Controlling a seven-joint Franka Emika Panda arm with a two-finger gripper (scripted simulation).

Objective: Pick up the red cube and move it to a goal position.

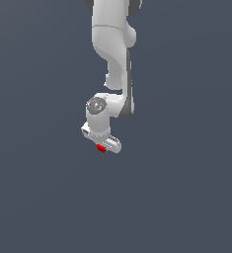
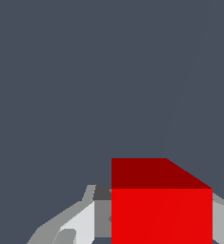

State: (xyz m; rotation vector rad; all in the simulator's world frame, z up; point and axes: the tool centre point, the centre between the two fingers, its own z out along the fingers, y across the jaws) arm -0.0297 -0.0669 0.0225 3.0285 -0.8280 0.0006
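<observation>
**Gripping a red cube against a plain grey field**

In the exterior view, the smooth white arm (image 1: 112, 49) is seen reaching down, its top cut off by the frame edge. The gripper (image 1: 102, 147) is closed on the red cube (image 1: 101, 148), of which only a small part is visible beneath the fingers. A uniform slate-grey backdrop is shown; no surface edge can be made out.

In the wrist view, the red cube (image 2: 161, 209) is seen large, flat-faced and sharp-edged, clamped between grey-white fingers (image 2: 80, 224), partly cropped.
</observation>
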